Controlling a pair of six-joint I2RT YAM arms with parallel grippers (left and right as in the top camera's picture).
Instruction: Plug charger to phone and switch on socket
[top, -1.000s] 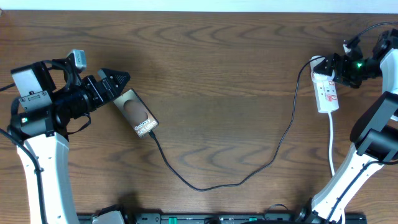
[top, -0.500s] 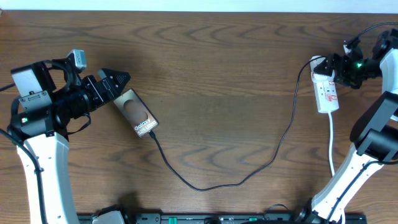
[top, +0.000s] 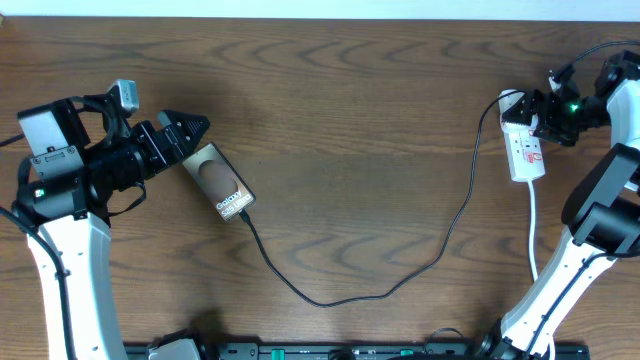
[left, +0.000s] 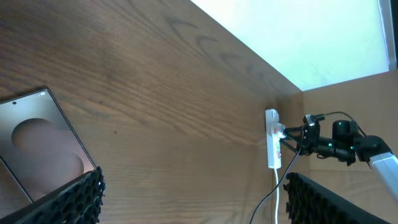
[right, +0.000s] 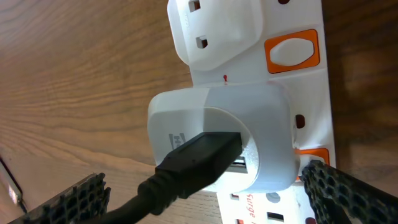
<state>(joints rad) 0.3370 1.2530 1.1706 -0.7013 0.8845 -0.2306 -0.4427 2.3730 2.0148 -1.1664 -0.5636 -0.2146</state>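
Right gripper (right: 217, 196): jaws are spread wide and nothing is held. Directly between them, just ahead, a white adapter (right: 249, 124) is seen seated in the socket (right: 305, 18), with the charger (right: 199, 155) pushed into its face. An orange rocker switch (right: 292, 53) is noted just beyond the adapter. The wide stance is judged to leave room for a fingertip press there, not yet made.

Left gripper (left: 193, 199): jaws are likewise wide and empty. The phone (left: 37, 149) lies flat on the table, well below the fingertips and ungripped. The charger appears plugged in at the phone's far end and is traced well beyond the jaws to the socket.
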